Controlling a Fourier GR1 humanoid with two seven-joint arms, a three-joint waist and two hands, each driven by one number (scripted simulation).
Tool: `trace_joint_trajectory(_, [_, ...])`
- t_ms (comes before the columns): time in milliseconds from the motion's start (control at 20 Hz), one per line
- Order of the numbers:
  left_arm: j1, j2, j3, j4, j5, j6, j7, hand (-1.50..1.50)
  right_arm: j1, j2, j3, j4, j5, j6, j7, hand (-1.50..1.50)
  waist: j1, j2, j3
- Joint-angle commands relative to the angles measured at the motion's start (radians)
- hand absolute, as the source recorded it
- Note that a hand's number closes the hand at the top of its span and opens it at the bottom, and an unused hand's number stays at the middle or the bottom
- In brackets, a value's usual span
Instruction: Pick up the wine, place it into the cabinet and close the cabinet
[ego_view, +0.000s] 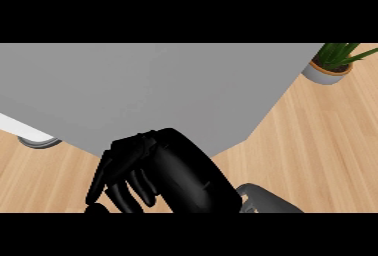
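Right hand (173, 170) at lower centre, overlapping the grey surface (148, 85).
Fingers (122, 192) hang relaxed toward lower left, nothing visibly held. Wine position: cannot tell. Potted plant (331, 62) at upper right.
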Motion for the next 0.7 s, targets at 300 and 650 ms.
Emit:
trace_joint_trajectory(300, [-0.009, -0.033, 0.035, -0.010, -0.028, -0.029, 0.105, -1.50, -0.225, -0.004, -0.238, 0.338, -0.026, 0.064, -0.130, 1.50, -0.019, 0.003, 0.001])
trace_joint_trajectory(650, [-0.109, -0.104, -0.098, -0.022, -0.110, 0.019, 0.163, -1.50, -0.298, -0.008, -0.339, 0.556, -0.020, 0.113, -0.253, 1.50, -0.024, 0.006, 0.001])
